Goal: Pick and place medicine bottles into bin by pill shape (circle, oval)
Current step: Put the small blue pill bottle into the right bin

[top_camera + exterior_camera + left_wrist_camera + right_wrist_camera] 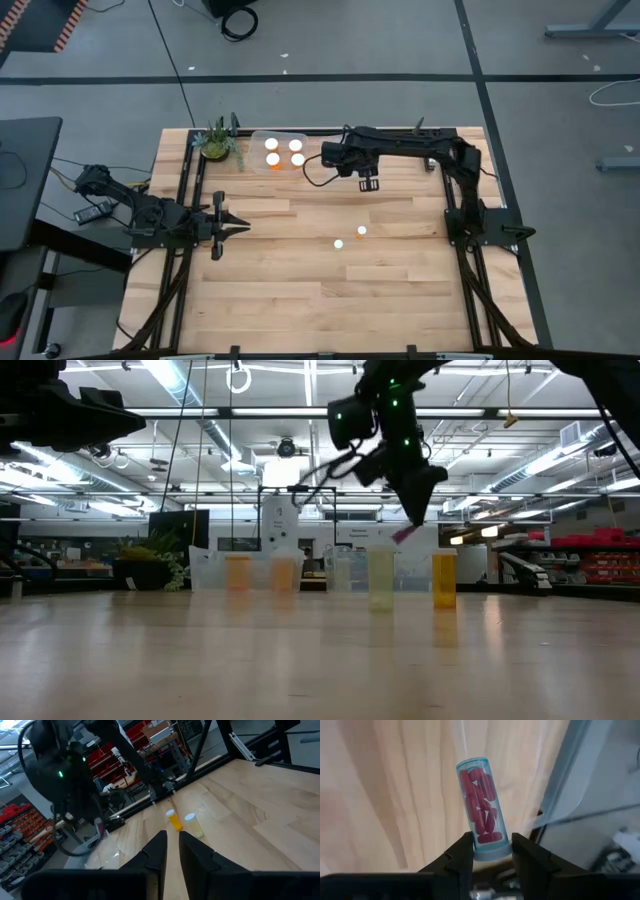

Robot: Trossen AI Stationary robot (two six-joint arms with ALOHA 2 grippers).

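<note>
My right gripper [491, 851] is shut on a clear bluish medicine bottle [480, 810] filled with red oval pills, held above the table just right of the clear bin [258, 160]. In the high view this gripper [368, 184] hangs at the far middle of the table. The bin holds several orange, white-capped bottles [272, 145]. Two more bottles stand upright on the table: an orange one [361, 231] and a pale one [338, 243]. My left gripper [172, 851] waits at the left, slightly open and holding nothing. My right gripper pinches the bottle's wider capped end [492, 849] between its two fingers. The fingers slant down from above. The bottle sticks out past the fingertips along their line, tilted and lifted clear of the table.
A small green potted plant [216, 142] stands at the far left beside the bin. Black frame rails [452, 215] run along the table's left and right sides. Bare wood lies across the near half of the table [330, 300].
</note>
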